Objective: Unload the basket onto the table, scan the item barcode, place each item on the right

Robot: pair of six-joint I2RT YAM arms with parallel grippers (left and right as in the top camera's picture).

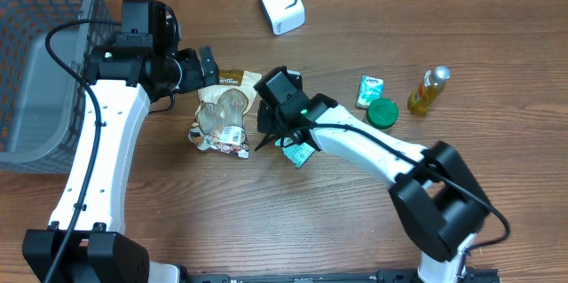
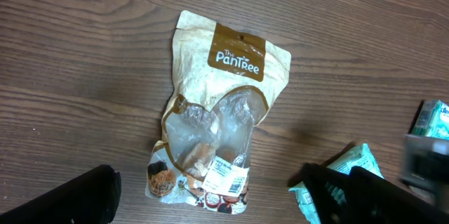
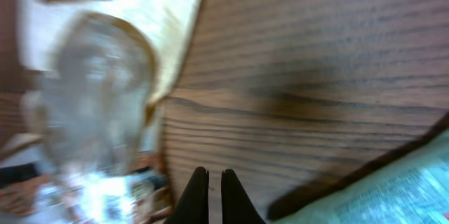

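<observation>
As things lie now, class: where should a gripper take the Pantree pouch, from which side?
Probably by the flat top edge of the pouch, above its brown label, coming down at that end. It lies flat, its clear middle bulges, and that leaves the white sticker near the bottom uncovered.

- You're looking at a blurred picture; fine detail is lost.
- Your right gripper [image 3: 209,194] sits at the bottom edge, its two dark fingers drawn almost together with nothing between them.
- The pouch [image 3: 98,90], beige with a clear window, fills the left side.
- Bare wooden table [image 3: 316,55] spans the middle and right.
- A teal packet [image 3: 393,189] cuts into the lower right corner.
</observation>
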